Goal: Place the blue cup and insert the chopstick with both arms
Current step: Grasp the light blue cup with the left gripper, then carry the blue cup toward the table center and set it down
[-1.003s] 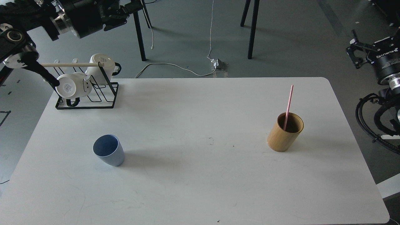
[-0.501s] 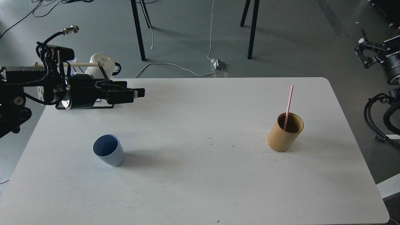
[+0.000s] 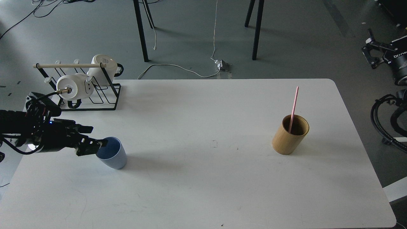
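The blue cup (image 3: 113, 157) stands upright on the white table (image 3: 203, 190), left of the middle. My left gripper (image 3: 99, 137) comes in low from the left, open, and its front finger (image 3: 95, 146) overlaps the cup's left rim; I cannot tell whether it touches. The pale-pink chopstick (image 3: 294, 103) stands leaning in a tan bamboo cylinder (image 3: 287, 138) on the right side of the table. My right gripper (image 3: 369, 51) hangs off the table's right edge, open and empty, far above and right of the cylinder.
A black wire rack (image 3: 90, 97) with a pale wooden rod and two white mugs (image 3: 74, 89) stands at the table's back left corner, just behind my left arm. Chair legs and a white cable lie on the floor beyond the table.
My left arm has swung down from above the rack toward the table, bringing its gripper to the blue cup's left rim. My right gripper has drifted slightly right. The cup and chopstick have not moved.
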### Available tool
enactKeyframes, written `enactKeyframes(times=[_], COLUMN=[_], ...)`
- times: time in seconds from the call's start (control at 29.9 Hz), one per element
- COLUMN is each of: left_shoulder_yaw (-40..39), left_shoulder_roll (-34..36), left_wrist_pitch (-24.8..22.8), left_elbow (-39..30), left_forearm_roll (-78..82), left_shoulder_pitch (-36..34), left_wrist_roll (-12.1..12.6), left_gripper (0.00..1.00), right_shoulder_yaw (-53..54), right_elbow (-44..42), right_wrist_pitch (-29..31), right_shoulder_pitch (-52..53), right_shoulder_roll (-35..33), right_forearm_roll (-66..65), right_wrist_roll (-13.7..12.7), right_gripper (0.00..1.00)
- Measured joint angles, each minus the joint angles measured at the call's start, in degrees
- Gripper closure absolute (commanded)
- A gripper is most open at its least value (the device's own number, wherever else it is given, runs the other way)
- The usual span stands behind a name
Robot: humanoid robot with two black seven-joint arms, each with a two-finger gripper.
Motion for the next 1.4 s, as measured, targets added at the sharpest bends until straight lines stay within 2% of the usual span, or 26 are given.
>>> enactKeyframes(times=[0.27, 0.33, 0.43, 0.53, 0.6, 0.64, 0.8, 1.07, 1.17, 1.27, 1.4], left_shoulder_yaw=[0.64, 0.65, 0.78, 1.31, 1.39, 1.41, 1.36, 1.06, 1.02, 0.94, 0.97], left_shoulder_roll=[-3.28, -4.36, -5.46, -5.77, -5.79, -5.74, -5.27, -5.39, -5.62, -6.28, -12.11], left_wrist_pitch=[0.86, 0.91, 0.98, 1.69, 2.76, 3.15, 3.66, 2.92, 0.35, -4.43, -9.90], left_elbow=[3.16, 3.93, 4.05, 4.52, 5.40, 5.90, 6.75, 5.62, 4.89, 3.57, 2.28], left_forearm_roll=[0.35, 0.36, 0.55, 1.95, 2.43, 2.54, 2.65, 2.58, 2.46, 2.43, 2.39], left_shoulder_pitch=[0.28, 0.33, 0.47, 0.68, 0.69, 0.69, -0.18, -4.61, -8.59, -13.41, -19.25], left_wrist_roll=[0.09, 0.28, 0.28, 0.12, -0.02, -0.03, -0.13, -0.70, -0.94, -0.96, -0.97], left_gripper=[0.37, 0.45, 0.65, 0.78, 0.92, 0.94, 0.99, 0.99, 0.99, 0.99, 0.99], right_shoulder_yaw=[0.00, 0.00, 0.00, 0.00, 0.00, 0.00, 0.20, 0.37, 0.45, 0.46, 0.52], right_elbow=[0.02, 0.04, 0.03, 0.00, -0.01, -0.02, -0.10, -0.20, -0.19, -0.19, -0.14], right_wrist_pitch=[0.00, 0.00, 0.00, 0.00, 0.00, 0.00, 0.00, 0.00, 0.00, 0.00, 0.00], right_shoulder_pitch=[0.01, 0.14, 0.45, 0.58, 0.61, 0.61, 0.64, 0.71, 0.72, 0.72, 0.72], right_shoulder_roll=[-0.59, -0.67, -0.69, -0.69, -0.69, -0.69, -0.77, -1.02, -1.60, -2.37, -3.48], right_forearm_roll=[0.00, 0.00, -0.06, -0.08, -0.09, -0.09, -0.10, -0.10, -0.10, -0.10, -0.09], right_wrist_roll=[0.09, 0.09, 0.09, 0.11, 0.23, 0.26, 0.32, 0.42, 0.48, 0.51, 0.56], right_gripper=[0.01, 0.01, 0.01, 0.01, 0.01, 0.01, 0.01, 0.01, 0.01, 0.01, 0.01])
